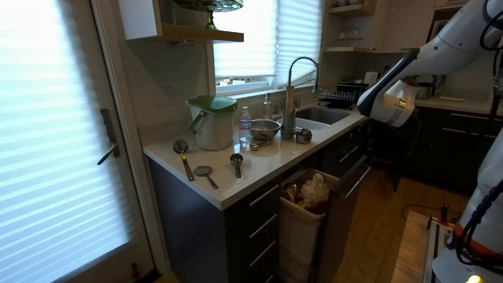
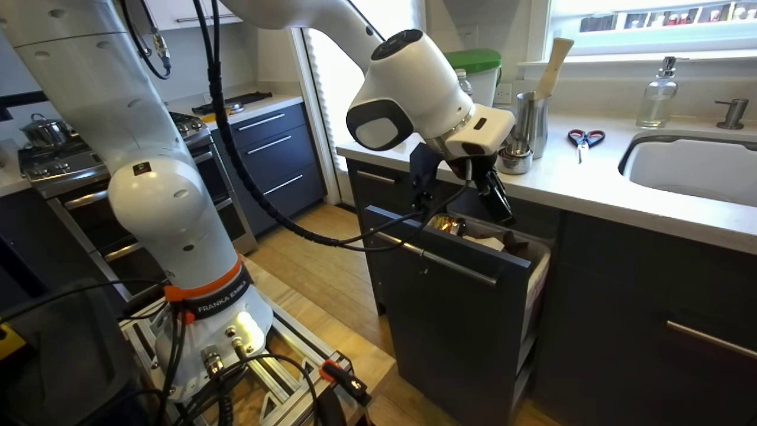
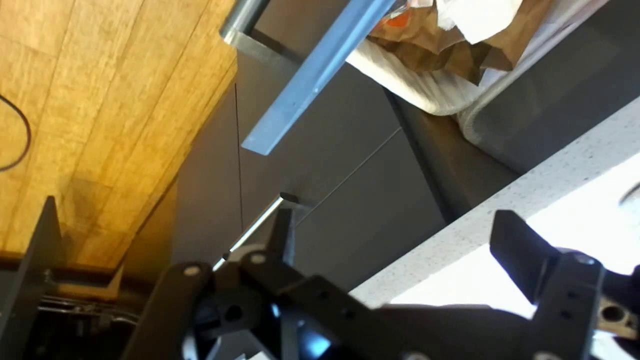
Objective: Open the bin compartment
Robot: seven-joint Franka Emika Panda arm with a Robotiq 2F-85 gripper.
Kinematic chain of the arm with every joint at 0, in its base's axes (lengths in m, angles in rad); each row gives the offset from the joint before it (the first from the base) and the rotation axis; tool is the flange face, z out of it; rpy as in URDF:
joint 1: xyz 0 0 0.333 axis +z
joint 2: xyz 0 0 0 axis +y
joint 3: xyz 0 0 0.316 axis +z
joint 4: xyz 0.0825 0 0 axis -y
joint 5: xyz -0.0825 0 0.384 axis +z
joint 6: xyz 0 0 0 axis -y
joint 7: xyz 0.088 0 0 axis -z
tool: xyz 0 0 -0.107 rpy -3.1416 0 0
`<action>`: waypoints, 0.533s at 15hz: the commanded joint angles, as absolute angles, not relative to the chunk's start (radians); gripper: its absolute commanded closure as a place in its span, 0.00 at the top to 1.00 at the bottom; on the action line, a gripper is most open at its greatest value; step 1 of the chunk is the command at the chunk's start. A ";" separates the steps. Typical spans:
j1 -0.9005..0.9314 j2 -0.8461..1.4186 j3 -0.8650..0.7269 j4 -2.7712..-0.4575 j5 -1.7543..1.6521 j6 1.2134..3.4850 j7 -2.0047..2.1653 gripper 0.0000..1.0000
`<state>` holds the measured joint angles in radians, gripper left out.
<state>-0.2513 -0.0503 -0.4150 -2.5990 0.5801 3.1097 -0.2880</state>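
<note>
The bin compartment is a dark pull-out front with a metal bar handle. It stands open, pulled out from the cabinet; its front also shows in an exterior view. Behind the front sits a light trash bin holding paper and wrappers. In the wrist view the front's top edge and handle are at the upper middle. My gripper is open with nothing between its fingers. In an exterior view it appears over the bin, close to the counter edge.
The white counter edge is close to the gripper. A metal holder with a wooden utensil, measuring cups, scissors and a sink are there. A green-lidded container and loose scoops stand farther along.
</note>
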 commanded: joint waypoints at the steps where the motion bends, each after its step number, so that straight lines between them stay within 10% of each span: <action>1: -0.215 -0.135 -0.390 -2.657 0.542 3.118 -0.402 1.00; 8: -0.221 -0.061 -0.371 -2.630 0.471 3.100 -0.445 1.00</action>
